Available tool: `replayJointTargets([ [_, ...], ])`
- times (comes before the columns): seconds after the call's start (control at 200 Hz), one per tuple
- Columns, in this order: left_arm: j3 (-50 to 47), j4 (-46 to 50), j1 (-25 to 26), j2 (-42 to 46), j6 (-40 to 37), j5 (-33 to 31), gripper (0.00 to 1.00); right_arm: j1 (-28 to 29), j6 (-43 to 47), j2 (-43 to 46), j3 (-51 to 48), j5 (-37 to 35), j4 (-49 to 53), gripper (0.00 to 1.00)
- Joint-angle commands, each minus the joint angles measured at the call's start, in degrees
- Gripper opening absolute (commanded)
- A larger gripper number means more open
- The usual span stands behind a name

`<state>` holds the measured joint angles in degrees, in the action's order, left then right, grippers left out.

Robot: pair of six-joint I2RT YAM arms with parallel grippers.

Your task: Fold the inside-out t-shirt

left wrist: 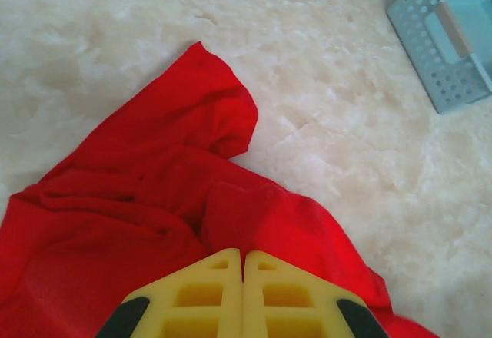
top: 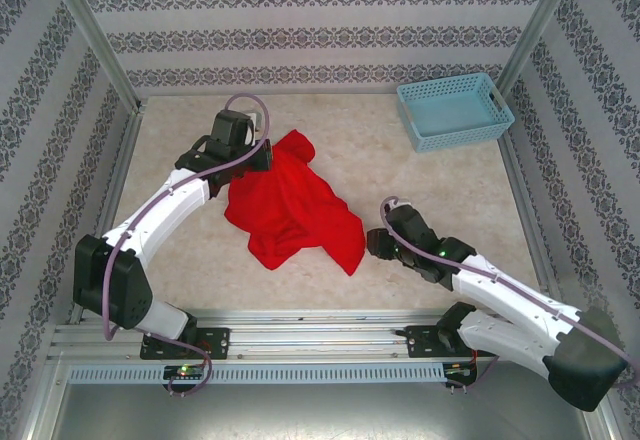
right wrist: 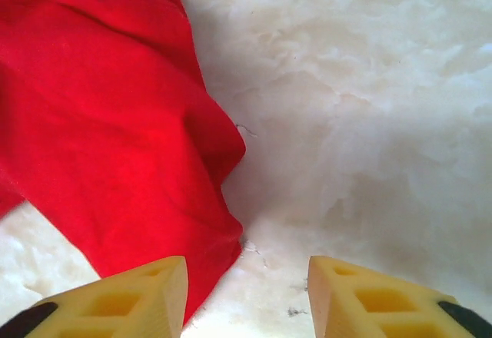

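Left gripper (top: 250, 155) clenched at the far edge of the red t-shirt (top: 290, 205), right gripper (top: 372, 244) parted beside its near corner.

From above, the t-shirt lies in a wrinkled heap mid-table (top: 420, 200), between the two arms and well apart from the light blue basket (top: 455, 110) in the far right corner. At the left wrist, the left gripper (left wrist: 244, 255) has its yellow fingers pressed together with no gap, right over the cloth; I cannot tell whether a fold is nipped. At the right wrist, the right gripper (right wrist: 246, 265) stands released with bare table between its fingers, the t-shirt's edge just beside one finger. I'd judge the cloth light, limp and unbreakable: it will sag and drag, so pinch a thin hem or sleeve edge, not the bunched middle.
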<state>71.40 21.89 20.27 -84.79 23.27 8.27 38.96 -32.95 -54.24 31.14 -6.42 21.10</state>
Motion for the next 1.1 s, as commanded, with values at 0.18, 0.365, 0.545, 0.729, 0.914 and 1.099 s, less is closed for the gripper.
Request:
replayJointTargets([
  [0.18, 2.5, -1.1, 0.8, 1.8, -1.3, 3.1, 0.0, -0.7, 15.2, -7.3, 5.2, 5.6, -10.1, 0.69],
  [0.365, 2.9, 0.3, 0.8, 2.8, -1.4, -0.1, 0.0, -0.7, 25.1, -18.9, 12.0, 6.1, -12.4, 0.72],
  [0.545, 2.5, 0.2, 0.6, 5.7, -0.7, -2.7, 0.0, 2.2, 29.5, -24.8, 16.4, 7.6, -15.4, 0.7],
  [0.729, 2.2, -0.7, 0.7, 8.4, -0.6, -1.7, 0.0, 5.5, 31.4, -28.6, 18.7, 5.0, -20.3, 0.65],
  [0.914, 1.9, -0.4, 0.7, 9.4, -1.1, -1.0, 0.0, 5.4, 32.2, -32.3, 20.5, 3.2, -23.1, 0.54],
  [1.099, 1.3, 0.1, 0.6, 9.6, -1.6, -1.2, 0.0, 4.1, 32.2, -32.3, 20.5, 5.3, -25.8, 0.44],
])
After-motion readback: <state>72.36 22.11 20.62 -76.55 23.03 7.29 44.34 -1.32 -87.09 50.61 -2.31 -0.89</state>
